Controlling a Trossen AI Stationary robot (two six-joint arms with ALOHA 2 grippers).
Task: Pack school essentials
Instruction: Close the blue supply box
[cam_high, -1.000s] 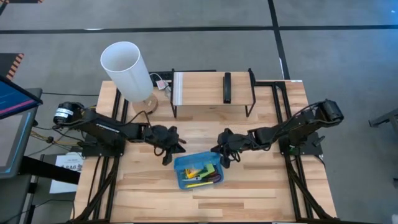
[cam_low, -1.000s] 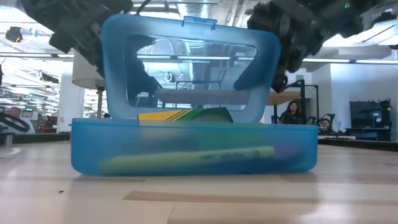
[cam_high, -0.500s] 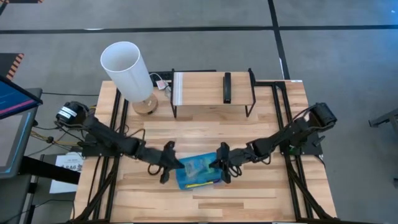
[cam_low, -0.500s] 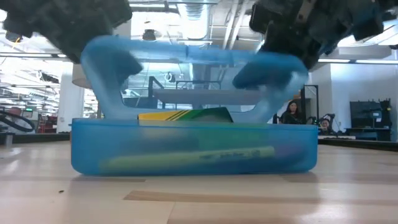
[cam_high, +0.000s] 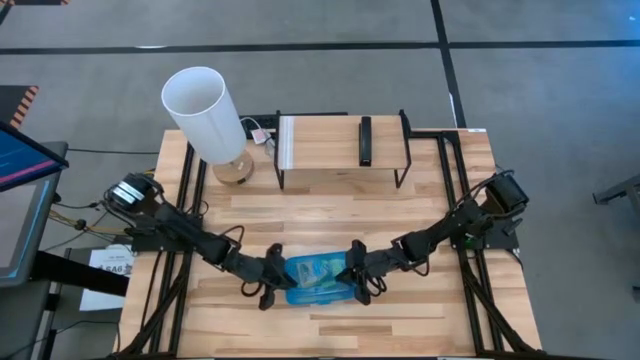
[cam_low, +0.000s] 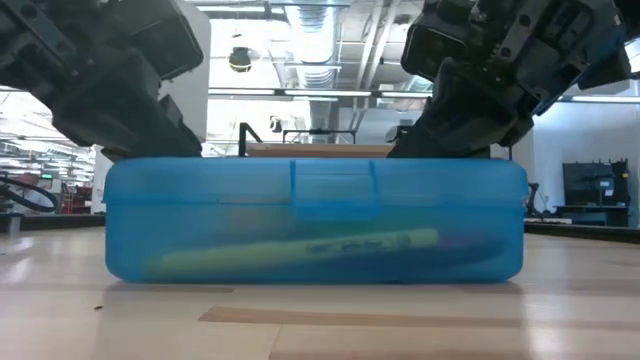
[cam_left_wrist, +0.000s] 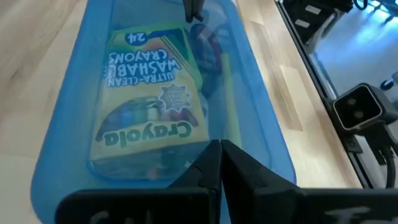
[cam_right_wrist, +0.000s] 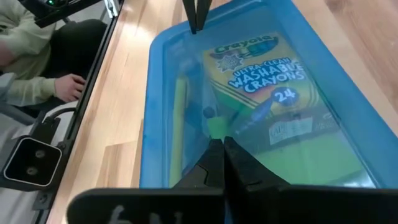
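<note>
Fingers (cam_left_wrist: 219, 163) pressed together above yellow-green crayon box (cam_left_wrist: 151, 102) under blue lid (cam_left_wrist: 261, 134)

Bright, even overhead light; ceiling strips (cam_low: 300, 95) glow at twelve o'clock in the low view, where the near counter (cam_low: 320, 320) blurs. Soft glare streaks the blue case lid (cam_right_wrist: 261, 93) in both wrist views

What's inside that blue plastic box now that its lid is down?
Through the blue box's clear lid: a crayon box, a yellow-green marker and a green pad. In the low view, the same marker looks pale green. Anything underneath is covered.
</note>
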